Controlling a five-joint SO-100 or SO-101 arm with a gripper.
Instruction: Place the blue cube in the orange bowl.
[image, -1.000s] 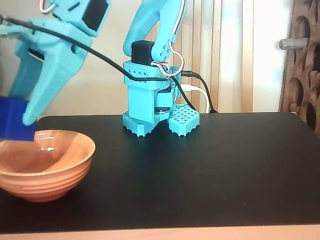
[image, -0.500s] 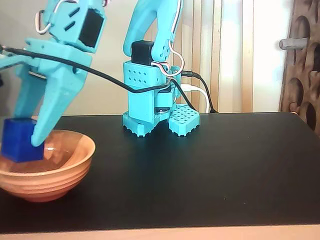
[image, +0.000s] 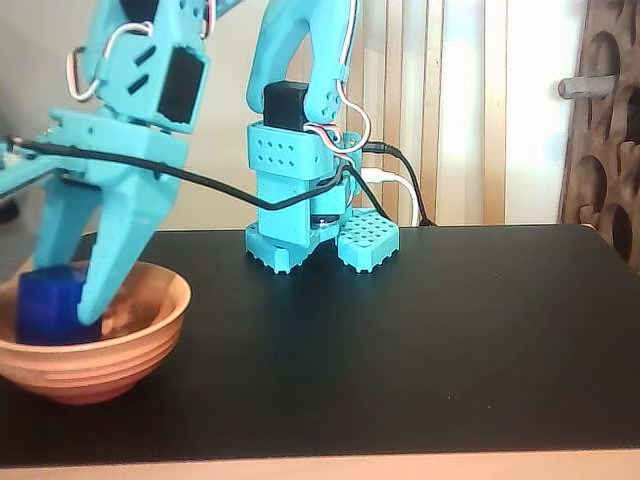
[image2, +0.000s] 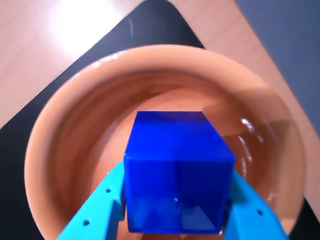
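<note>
The blue cube (image: 48, 303) sits between my gripper's (image: 62, 300) turquoise fingers, inside the rim of the orange bowl (image: 130, 345) at the table's front left in the fixed view. The cube's top stands above the rim and the bowl wall hides its lower part. In the wrist view the cube (image2: 177, 165) fills the middle, gripped on both sides by my gripper (image2: 176, 175), with the bowl (image2: 75, 130) directly below and around it. I cannot tell whether the cube touches the bowl's floor.
The arm's turquoise base (image: 310, 225) stands at the back middle of the black table (image: 430, 340), with cables trailing from it. A brown perforated panel (image: 610, 130) stands at the far right. The table's light front edge (image: 400, 467) runs along the bottom.
</note>
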